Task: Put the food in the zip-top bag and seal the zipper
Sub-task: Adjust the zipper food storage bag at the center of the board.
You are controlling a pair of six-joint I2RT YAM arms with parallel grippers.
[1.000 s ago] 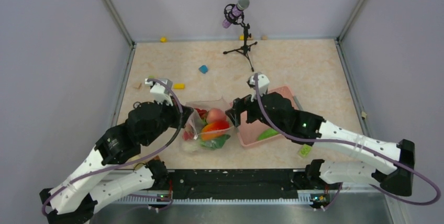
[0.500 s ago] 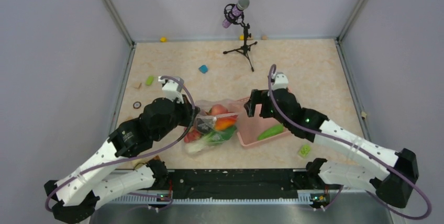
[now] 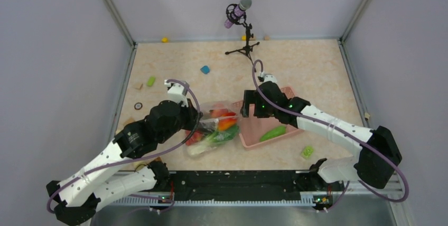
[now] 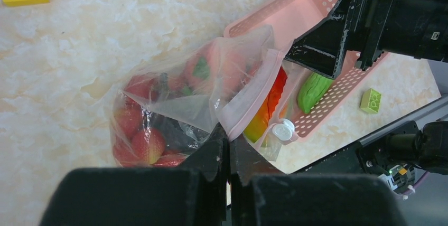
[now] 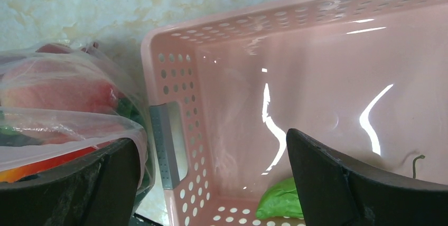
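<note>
Left wrist view shows the left tool (image 4: 228, 142) shut tight on the edge of the bag (image 4: 174, 104), right at its mouth. I think it pinches there to lift that edge, so the mouth gapes toward the basket (image 4: 317, 4) and more food can go in. The bag lies on the worktop (image 3: 317, 67), pressed up against the left end of the basket. It is nearly full. Red berries (image 4: 145, 141) sit at the bottom, a red and yellow mango (image 4: 267, 110) lies near the mouth, and there are green leaves (image 3: 223, 136) too. The zipper (image 4: 253, 91) is not pressed shut yet. The right tool (image 3: 247, 107) hangs over the end of the basket that is next to the bag. Its jaws are as wide as they go and it holds nothing. I think it is open like that so it is ready to grab. One cucumber (image 3: 273, 132) lies in the basket, near the front wall, and I see nothing else in there. It looks like the last food to move. After that the bag needs closing.
</note>
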